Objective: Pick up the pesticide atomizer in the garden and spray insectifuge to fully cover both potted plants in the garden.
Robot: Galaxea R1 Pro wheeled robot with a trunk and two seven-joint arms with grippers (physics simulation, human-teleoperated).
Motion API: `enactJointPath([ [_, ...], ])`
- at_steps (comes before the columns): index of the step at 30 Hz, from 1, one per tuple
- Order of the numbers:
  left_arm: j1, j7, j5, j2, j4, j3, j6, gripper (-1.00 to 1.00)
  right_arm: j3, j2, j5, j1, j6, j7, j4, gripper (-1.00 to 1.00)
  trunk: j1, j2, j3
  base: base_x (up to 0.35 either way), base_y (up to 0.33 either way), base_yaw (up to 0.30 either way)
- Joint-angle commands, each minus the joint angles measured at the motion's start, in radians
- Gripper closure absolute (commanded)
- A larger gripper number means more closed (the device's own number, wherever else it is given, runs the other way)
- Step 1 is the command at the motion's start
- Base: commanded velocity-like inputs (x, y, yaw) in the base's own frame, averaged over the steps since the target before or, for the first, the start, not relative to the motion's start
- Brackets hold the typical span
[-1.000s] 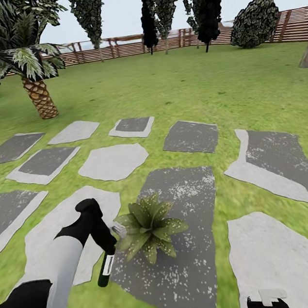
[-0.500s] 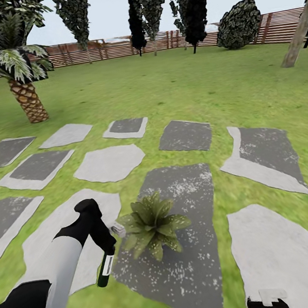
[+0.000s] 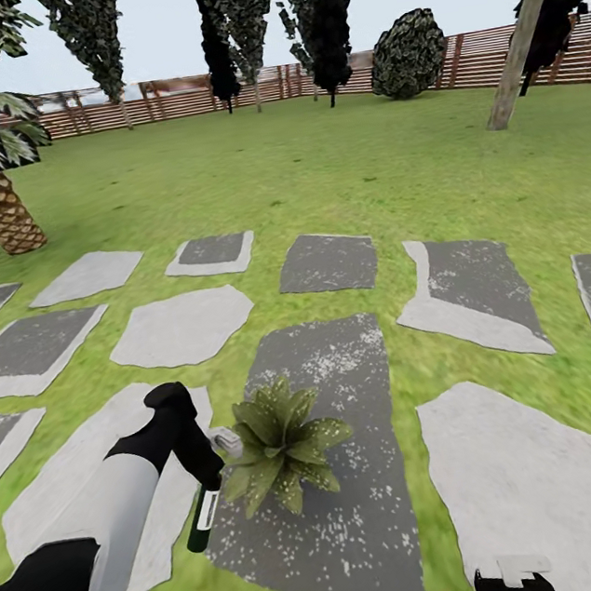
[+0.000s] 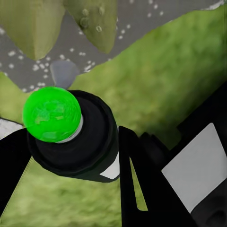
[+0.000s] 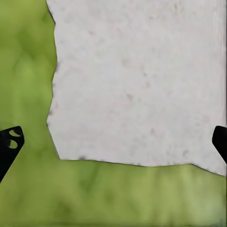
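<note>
One step looked done: left gripper (image 3: 208, 472) clamped the pesticide atomizer (image 3: 203, 520) just left of a potted plant (image 3: 279, 443), coverage unconfirmed; right gripper's (image 3: 509, 580) opening wide.

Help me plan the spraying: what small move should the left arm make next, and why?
Probably keep the pesticide atomizer aimed at the potted plant and spray. The left gripper holds the bottle right beside the leaves, which show just past its green tip in the left wrist view, so no repositioning looks needed.
</note>
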Motion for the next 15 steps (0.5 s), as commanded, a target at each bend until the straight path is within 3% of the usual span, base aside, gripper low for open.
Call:
enactJointPath([
  [1,0.0,-0.009,-0.006,0.002,-0.002,-0.002,0.01,1.0,-0.007,0.0,0.01,-0.001,-0.003,-0.004,0.002,-1.0,0.0,0.0,-0.001,0.0,0.0,-0.042],
  [6,0.008,-0.009,-0.007,0.006,0.003,-0.002,0.006,1.0,-0.008,0.001,0.01,-0.001,-0.003,-0.004,0.002,-1.0,0.0,0.0,-0.001,0.0,0.0,-0.027],
  [15,0.064,-0.009,-0.012,0.033,0.006,0.001,0.004,1.0,-0.008,0.0,0.01,-0.001,-0.003,-0.004,0.002,-1.0,0.0,0.0,-0.001,0.0,0.0,-0.235],
])
